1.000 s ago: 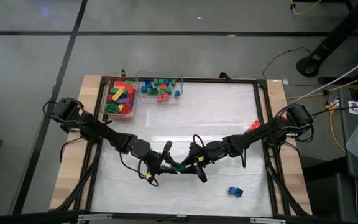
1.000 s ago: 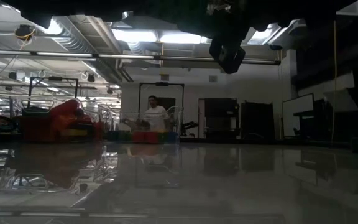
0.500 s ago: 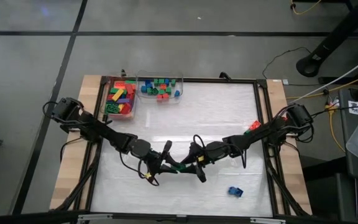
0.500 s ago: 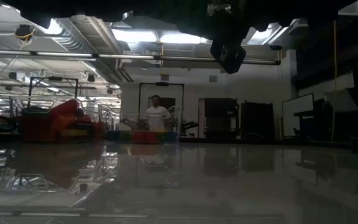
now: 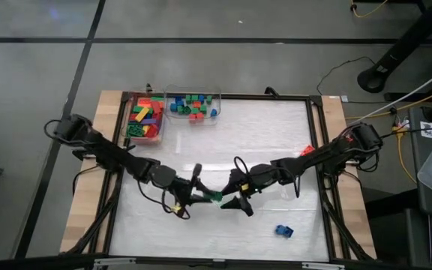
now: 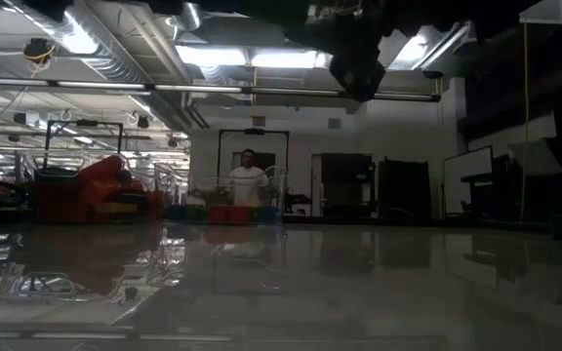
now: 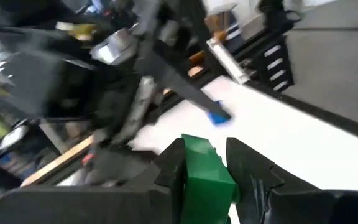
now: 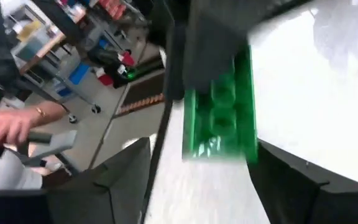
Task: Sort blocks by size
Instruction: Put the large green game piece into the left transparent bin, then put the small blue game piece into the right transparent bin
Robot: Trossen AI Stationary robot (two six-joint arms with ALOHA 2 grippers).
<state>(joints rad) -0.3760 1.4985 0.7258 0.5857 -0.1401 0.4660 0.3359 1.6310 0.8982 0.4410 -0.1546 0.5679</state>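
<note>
Left arm: enters from the left edge of the desk [image 5: 276, 135] in the high view and reaches down toward the lower centre of the frame, elbow bent, forearm nearly level. Left tool [image 5: 203, 195]: clenched on a green block [image 5: 213, 196]; in the left wrist view the block [image 7: 207, 169] sits upright between the two dark fingers [image 7: 171, 167].

Right arm: enters from the right edge in the high view, stretched leftward and slightly down to meet the left arm at lower centre. Right tool [image 5: 229, 201]: fingers spread apart, one on each side of the green block; in the right wrist view the block [image 8: 222, 112] lies in the gap, apparently free of both fingers, though blur makes contact hard to judge.

Blue block [image 5: 283, 231]: alone on the desk, lower right of centre in the high view.

Red block [image 5: 307, 150]: at the right edge of the desk, beside the right arm.

Left tray [image 5: 145, 116]: upper left of the desk, filled with longer blocks.

Right tray [image 5: 193, 106]: touching the first, filled with short blocks.

Person [image 6: 247, 181]: standing far back, centre of the low view.
</note>
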